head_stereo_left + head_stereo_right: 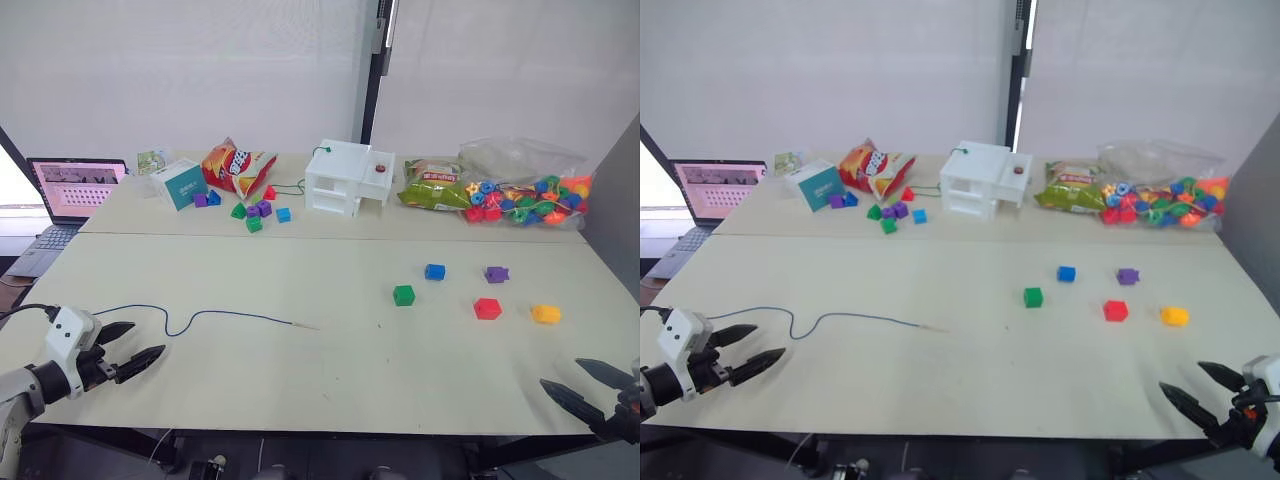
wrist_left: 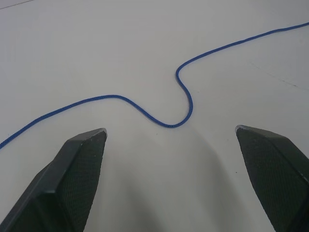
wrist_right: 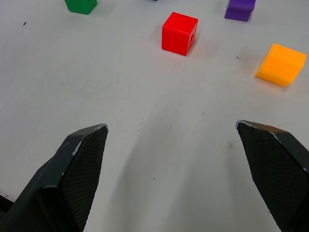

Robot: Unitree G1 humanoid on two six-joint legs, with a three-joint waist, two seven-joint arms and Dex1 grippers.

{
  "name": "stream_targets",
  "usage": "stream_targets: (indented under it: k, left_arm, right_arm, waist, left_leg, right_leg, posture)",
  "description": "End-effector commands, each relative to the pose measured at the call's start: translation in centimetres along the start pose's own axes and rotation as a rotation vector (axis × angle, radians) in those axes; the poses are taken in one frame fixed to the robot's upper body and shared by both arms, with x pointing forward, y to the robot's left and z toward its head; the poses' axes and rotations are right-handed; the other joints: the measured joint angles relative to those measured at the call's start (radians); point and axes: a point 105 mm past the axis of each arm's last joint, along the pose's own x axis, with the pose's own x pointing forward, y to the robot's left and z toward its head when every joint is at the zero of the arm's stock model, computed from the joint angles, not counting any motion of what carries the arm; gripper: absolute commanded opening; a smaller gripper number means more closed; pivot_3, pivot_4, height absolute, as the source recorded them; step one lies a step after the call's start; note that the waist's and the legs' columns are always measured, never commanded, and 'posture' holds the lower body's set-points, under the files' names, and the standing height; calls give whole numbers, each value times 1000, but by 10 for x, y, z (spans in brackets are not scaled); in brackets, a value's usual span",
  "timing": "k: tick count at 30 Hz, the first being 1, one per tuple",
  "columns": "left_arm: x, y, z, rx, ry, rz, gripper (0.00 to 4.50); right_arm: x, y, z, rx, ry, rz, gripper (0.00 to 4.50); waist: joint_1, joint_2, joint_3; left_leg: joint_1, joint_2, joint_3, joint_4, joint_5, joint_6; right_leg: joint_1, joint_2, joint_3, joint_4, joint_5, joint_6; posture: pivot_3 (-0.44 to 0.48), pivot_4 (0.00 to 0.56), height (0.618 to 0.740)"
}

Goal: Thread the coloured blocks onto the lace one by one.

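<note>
The coloured blocks lie loose on the table's right half: green (image 1: pixel 403 295), blue (image 1: pixel 434 271), purple (image 1: pixel 496 274), red (image 1: pixel 487 308) and yellow-orange (image 1: pixel 546 314). The lace (image 1: pixel 215 315), a thin dark-blue cord, snakes across the left half, its pale tip (image 1: pixel 303 326) pointing right. My left gripper (image 1: pixel 133 349) is open at the front left edge, just short of a bend in the lace (image 2: pixel 169 121). At the front right corner my right gripper (image 1: pixel 585 383) is open and holds nothing, with the red block (image 3: pixel 179 33) and yellow-orange block (image 3: pixel 281 65) ahead of it.
Along the back stand a laptop (image 1: pixel 72 192), a teal box (image 1: pixel 180 184), a snack bag (image 1: pixel 236 168), a set of small blocks (image 1: pixel 254 211), a white model house (image 1: pixel 346 178), a green bag (image 1: pixel 434 187) and a clear bag of multicoloured beads (image 1: pixel 525 198).
</note>
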Motion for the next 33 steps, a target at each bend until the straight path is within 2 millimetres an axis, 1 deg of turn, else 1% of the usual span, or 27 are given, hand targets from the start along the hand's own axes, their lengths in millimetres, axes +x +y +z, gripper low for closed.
stream_targets:
  k: [1, 4, 6, 9, 13, 15, 17, 19, 22, 24, 26, 30, 33]
  left_arm:
    - [3, 1, 15, 34, -39, -17, 4500]
    - [22, -16, 37, 46, -102, -129, 4500]
    - [32, -25, 45, 61, -113, -202, 4500]
    - [50, -45, 59, 97, -134, -343, 4500]
    - [74, -73, 74, 161, -141, -551, 4500]
    - [90, -86, 78, 205, -127, -659, 4500]
    - [103, -95, 81, 243, -111, -742, 4500]
    - [114, -99, 83, 276, -102, -792, 4500]
    - [135, -106, 84, 343, -76, -853, 4500]
    - [150, -110, 81, 376, -50, -884, 4500]
    - [164, -118, 78, 430, -27, -924, 4500]
    - [175, -123, 75, 453, -18, -949, 4500]
    - [180, -125, 69, 456, 9, -951, 4500]
  right_arm:
    - [4, 2, 20, -25, -54, 16, 4487]
    - [24, 28, 44, -61, -90, 131, 4487]
    - [33, 43, 54, -80, -90, 194, 4487]
    - [46, 68, 68, -112, -90, 292, 4487]
    - [58, 94, 79, -148, -85, 401, 4487]
    - [64, 109, 82, -185, -72, 462, 4487]
    - [67, 120, 84, -213, -64, 503, 4487]
    - [69, 125, 86, -231, -61, 522, 4487]
    - [71, 130, 89, -253, -68, 537, 4487]
    - [70, 132, 90, -258, -74, 532, 4487]
    - [67, 132, 91, -266, -80, 512, 4487]
    - [62, 132, 91, -258, -92, 481, 4487]
    - [59, 133, 89, -255, -94, 461, 4487]
  waist:
    - [0, 0, 0]
    - [0, 0, 0]
    - [1, 0, 0]
    - [1, 0, 0]
    - [2, 0, 0]
    - [3, 0, 0]
    - [2, 0, 0]
    - [2, -1, 0]
    - [2, -1, 0]
    - [2, -1, 0]
    - [7, -2, 1]
    - [4, -4, 2]
    - [0, -4, 2]
  left_leg:
    - [0, 0, 0, 0, 0, 0]
    - [0, 0, 0, 0, 1, 0]
    - [0, 0, 0, 1, 1, -1]
    - [0, 0, 0, 1, 3, 1]
    - [-1, -1, 0, 1, 2, 2]
    - [-2, -3, 0, 1, 2, 2]
    - [-2, -5, 0, 3, 2, 2]
    - [-4, -5, 0, 5, 2, 3]
    - [-6, -5, 0, 11, 1, 6]
    - [-10, -5, -1, 19, 0, 8]
    - [-11, -5, -2, 21, -1, 9]
    - [-13, -6, -2, 23, -2, 11]
    - [-13, -5, -2, 23, -2, 11]
  right_leg:
    - [0, 0, 0, 0, 0, 0]
    - [0, 0, 0, 0, 0, 0]
    - [0, 0, 0, 0, 0, 0]
    - [1, 2, 0, 1, 1, 1]
    - [0, 6, -2, 3, 2, 2]
    - [-1, 9, -4, 3, 2, 3]
    - [0, 11, -5, 4, 3, 4]
    - [0, 13, -6, 4, 3, 4]
    - [0, 15, -7, 5, 3, 4]
    - [0, 17, -8, 6, 3, 5]
    - [0, 17, -8, 5, 4, 7]
    - [0, 17, -8, 5, 5, 9]
    - [-1, 17, -7, 5, 5, 9]
  posture:
    - [0, 150, 740]
    - [0, 150, 740]
    - [0, 150, 740]
    - [0, 150, 740]
    - [0, 150, 740]
    - [0, 150, 740]
    - [0, 150, 740]
    - [0, 150, 740]
    - [0, 150, 740]
    - [0, 150, 740]
    - [0, 150, 740]
    - [0, 150, 740]
    - [0, 150, 740]
